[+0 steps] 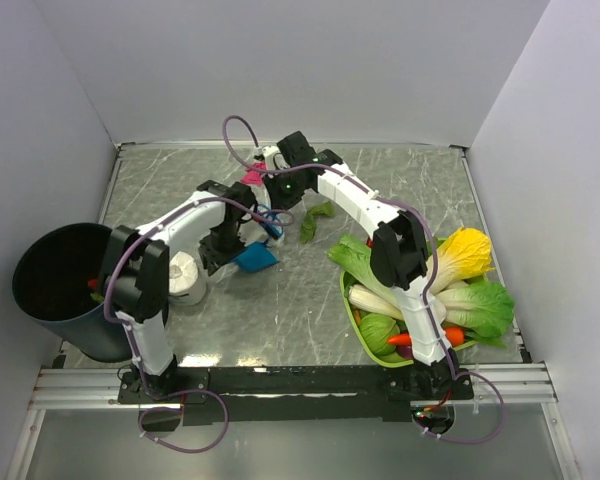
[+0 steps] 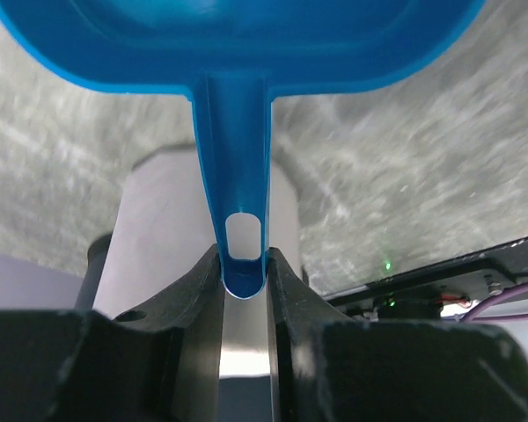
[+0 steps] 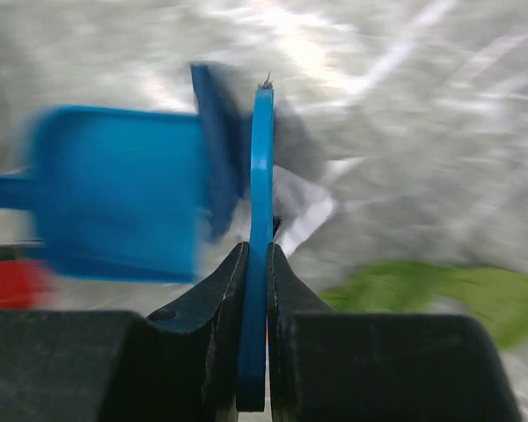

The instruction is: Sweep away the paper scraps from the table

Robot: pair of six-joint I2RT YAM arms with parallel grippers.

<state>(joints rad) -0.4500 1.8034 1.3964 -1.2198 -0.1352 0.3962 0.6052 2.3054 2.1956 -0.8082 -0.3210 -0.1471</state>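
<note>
The left tool [image 2: 245, 268] is clamped on the narrow, ribbed handle of a smooth blue plastic dustpan [image 2: 246, 44]. It grips right at the oval hanging hole near the handle's end. The pan's broad, rounded scoop fills the top of the left wrist view.

The right tool [image 3: 257, 259] is squeezed together on the thin, flat blue handle of a brush [image 3: 262, 167], which stands upright and edge-on. A darker blue shape just left of the handle is too blurred to identify.

From above, both arms meet over the middle of the grey, pale-veined worktop [image 1: 420, 200]. A crumpled magenta scrap [image 1: 252, 177] lies upper centre, just beside the right arm's wrist. A wrinkled white scrap [image 3: 304, 215] sits on the stone-patterned surface just behind the brush, near the dustpan. A green leaf-shaped piece [image 1: 316, 220] lies right of centre, though whether it is paper or leaf is unclear.

A round black bin [image 1: 40, 300] stands at the left edge with a white tissue roll [image 1: 185, 278] beside it. A green tray [image 1: 352, 305] heaped with vegetables sits lower right.
</note>
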